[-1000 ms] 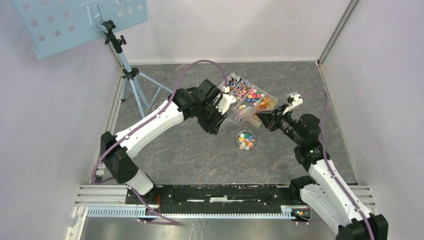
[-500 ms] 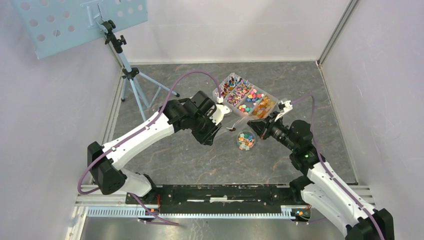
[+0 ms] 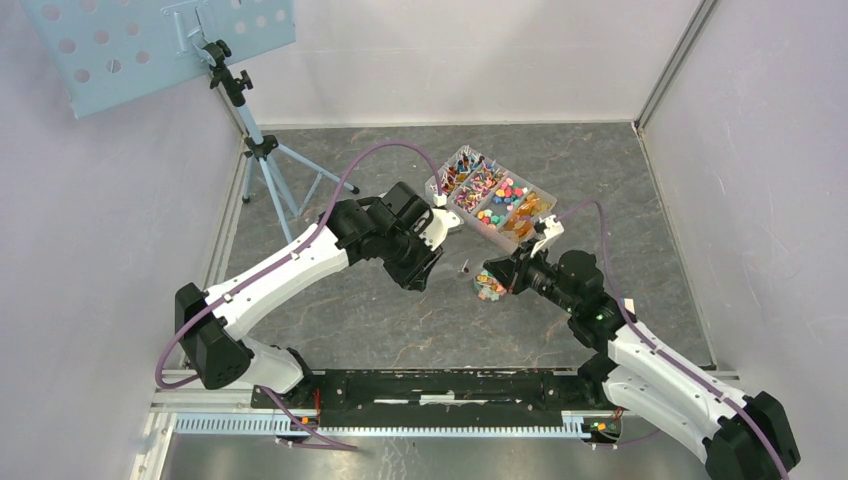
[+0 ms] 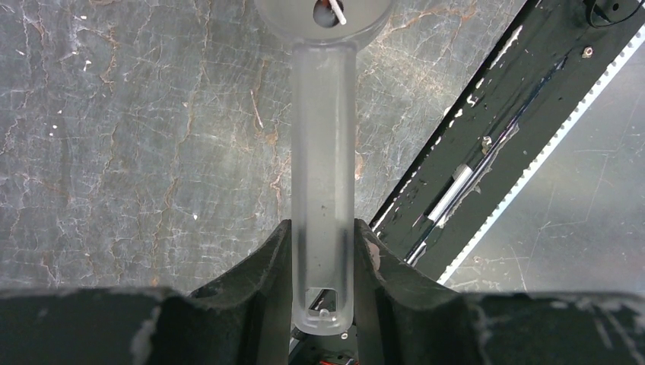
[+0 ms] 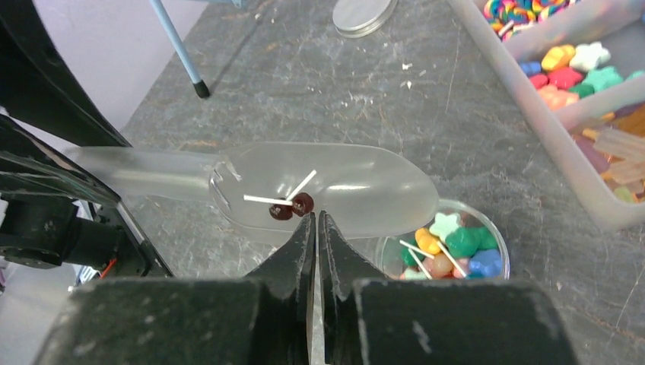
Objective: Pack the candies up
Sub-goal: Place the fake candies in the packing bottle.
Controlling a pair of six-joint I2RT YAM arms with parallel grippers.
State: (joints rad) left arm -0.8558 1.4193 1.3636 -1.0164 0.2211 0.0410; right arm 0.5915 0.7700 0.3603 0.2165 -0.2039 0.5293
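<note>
My left gripper (image 4: 323,243) is shut on the handle of a translucent plastic scoop (image 4: 323,144). The scoop (image 5: 335,186) is held level over the table, and two dark red lollipop candies (image 5: 293,207) with white sticks lie in its bowl. My right gripper (image 5: 316,217) is shut, with nothing visible between its jaws, and its tips sit at the scoop's near rim beside those lollipops. A small round clear container (image 5: 449,243) of mixed candies stands just right of the scoop's tip. From above, the right gripper (image 3: 492,277) hangs over this container (image 3: 490,288).
A clear compartment tray (image 3: 495,200) of sorted candies stands behind the container, and its near wall (image 5: 563,144) shows in the right wrist view. A grey round lid (image 5: 363,14) lies farther off. A music-stand tripod (image 3: 262,150) stands at back left. The black base rail (image 4: 487,144) runs along the near edge.
The left arm drew the scoop back from the tray towards the small container, then held still. The right arm moved left and down to the scoop, and its jaws closed.
</note>
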